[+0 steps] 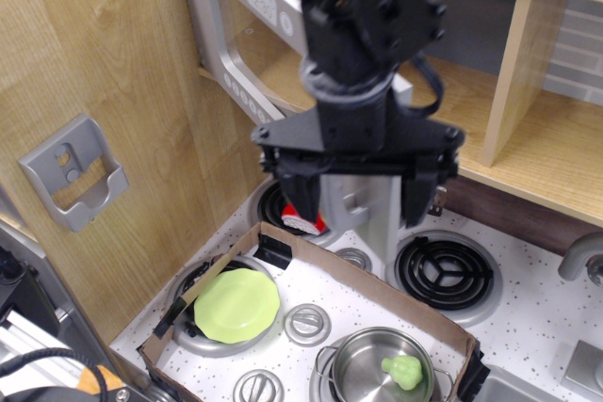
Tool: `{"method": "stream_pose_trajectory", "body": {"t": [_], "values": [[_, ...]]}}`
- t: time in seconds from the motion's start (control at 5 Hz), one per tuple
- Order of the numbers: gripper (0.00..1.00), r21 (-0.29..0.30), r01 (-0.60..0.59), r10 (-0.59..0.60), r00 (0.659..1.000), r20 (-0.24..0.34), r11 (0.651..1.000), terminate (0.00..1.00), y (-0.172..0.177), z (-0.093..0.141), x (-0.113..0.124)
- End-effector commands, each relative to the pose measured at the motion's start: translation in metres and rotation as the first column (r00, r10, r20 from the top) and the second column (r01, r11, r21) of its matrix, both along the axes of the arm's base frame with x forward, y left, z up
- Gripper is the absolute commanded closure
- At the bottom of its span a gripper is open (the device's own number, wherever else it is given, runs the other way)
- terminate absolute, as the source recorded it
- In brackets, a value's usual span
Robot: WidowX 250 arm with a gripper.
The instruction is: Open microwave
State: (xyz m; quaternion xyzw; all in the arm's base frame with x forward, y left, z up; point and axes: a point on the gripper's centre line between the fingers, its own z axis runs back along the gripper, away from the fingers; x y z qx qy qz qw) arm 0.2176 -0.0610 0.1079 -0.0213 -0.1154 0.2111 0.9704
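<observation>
The grey toy microwave's door point(237, 42), with its clear window and row of round white buttons, stands swung out from the wooden cabinet. Its free end with the silver vertical handle point(366, 206) hangs over the stove's back burners. My black gripper point(359, 197) is right in front of that end, pointing down. Its fingers are spread wide, one on the left point(303, 193) and one on the right point(415, 199), with the handle end between them and gaps on both sides. My arm hides the upper door.
A cardboard tray point(377, 281) lies on the stove and holds a green plate point(236, 304) and a steel pot point(381, 368) with a green item. A red item point(300, 224) sits on the back burner. A grey bracket point(73, 172) is on the left wall. A wooden shelf point(528, 152) is at the right.
</observation>
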Motion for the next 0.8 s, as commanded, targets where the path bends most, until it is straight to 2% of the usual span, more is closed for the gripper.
{"method": "stream_pose_trajectory", "body": {"t": [0.0,0.2,0.4,0.6], "values": [[0.00,-0.060,-0.030,0.032,0.999,0.031,0.998,0.00,-0.069,0.032,0.020],[0.00,-0.146,0.028,-0.018,0.997,0.073,0.989,0.00,-0.093,0.045,0.035],[0.00,-0.128,0.171,-0.150,0.976,0.160,0.977,0.00,-0.102,0.048,0.051],[0.00,-0.031,0.414,-0.394,0.885,0.250,0.910,0.00,-0.097,0.044,0.069]]}}
